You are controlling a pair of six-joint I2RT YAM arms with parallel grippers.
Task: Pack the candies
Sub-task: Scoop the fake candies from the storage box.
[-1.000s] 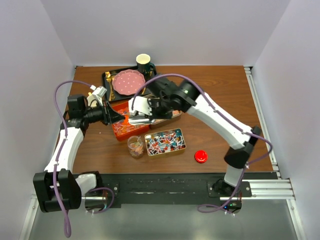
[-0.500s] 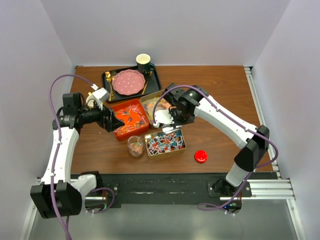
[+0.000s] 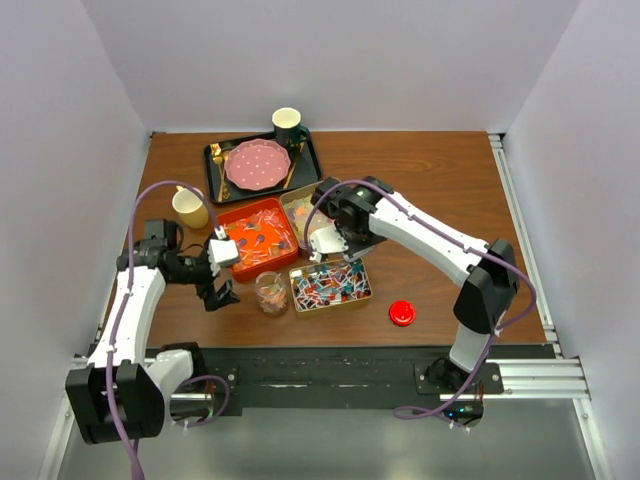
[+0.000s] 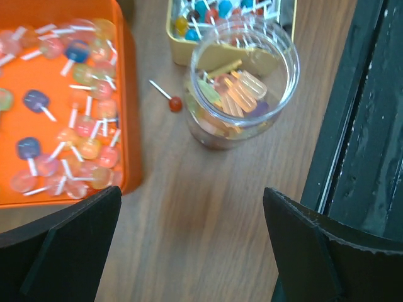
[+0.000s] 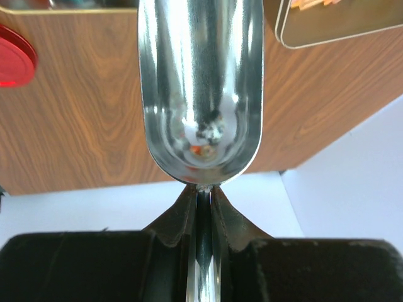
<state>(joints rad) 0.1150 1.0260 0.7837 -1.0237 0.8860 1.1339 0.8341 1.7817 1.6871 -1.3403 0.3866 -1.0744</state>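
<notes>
While left pincer (image 4: 192, 195) gapes near round clear jar (image 4: 208, 129) w/ gummy candies (image 4: 242, 94), right pincer (image 5: 201, 211) clamps shiny metal scoop (image 5: 200, 88).

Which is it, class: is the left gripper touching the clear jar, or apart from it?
Apart. The left wrist view shows bare table between the open left gripper and the clear jar.

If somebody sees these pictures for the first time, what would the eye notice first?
First, the orange tray, left of centre on the table, strewn with bright candies on sticks. On its near side stands a clear jar partly filled with pale gummy pieces, with one red lollipop loose on the table between them. The shiny metal scoop clamped in the right tool also stands out.
</notes>
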